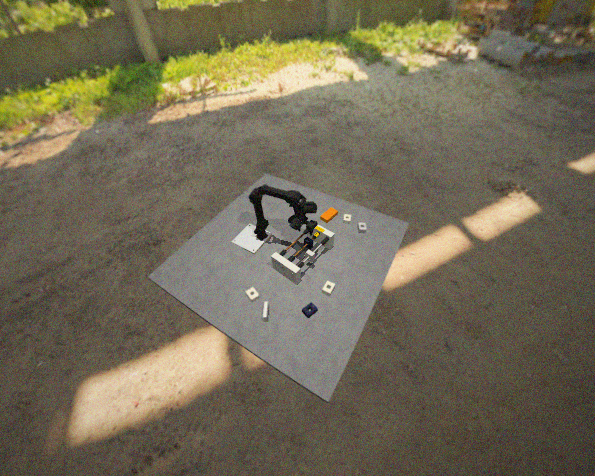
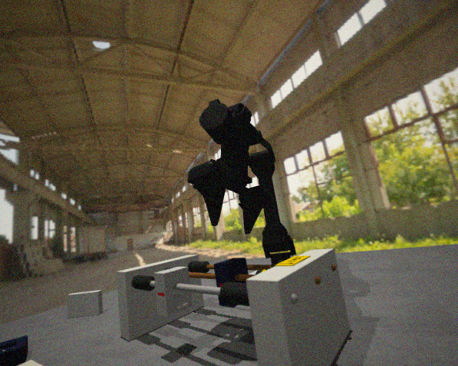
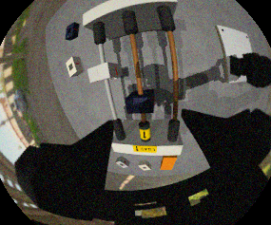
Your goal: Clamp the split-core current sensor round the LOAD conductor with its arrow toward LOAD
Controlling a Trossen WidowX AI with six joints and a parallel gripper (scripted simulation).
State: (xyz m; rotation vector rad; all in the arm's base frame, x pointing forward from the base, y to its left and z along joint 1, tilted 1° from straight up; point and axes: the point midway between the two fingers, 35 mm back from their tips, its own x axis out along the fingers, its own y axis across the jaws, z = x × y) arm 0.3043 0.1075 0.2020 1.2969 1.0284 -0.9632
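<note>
A dark blue sensor [image 1: 306, 239] [image 2: 231, 271] [image 3: 140, 102] sits around the middle, copper conductor [image 3: 136, 61]. Its arrow is not readable and I cannot tell whether it is latched. The yellow LOAD label [image 1: 319, 229] [image 2: 292, 261] [image 3: 145, 149] is on the end block, and a yellow band with an arrow [image 3: 145, 131] marks the middle conductor's end. My gripper [image 1: 303, 225] [image 2: 231, 229] [image 3: 147, 117] is wide open and empty, above the rack and clear of the sensor.
A white block [image 2: 173, 291] [image 3: 102, 72] sits on the silver conductor. The rack's end walls [image 1: 286, 266] [image 2: 307, 303] stand upright. An orange block [image 1: 329, 214] [image 3: 168, 163], another dark blue piece [image 1: 309, 307] [image 3: 72, 30] and several pale blocks lie around the rack.
</note>
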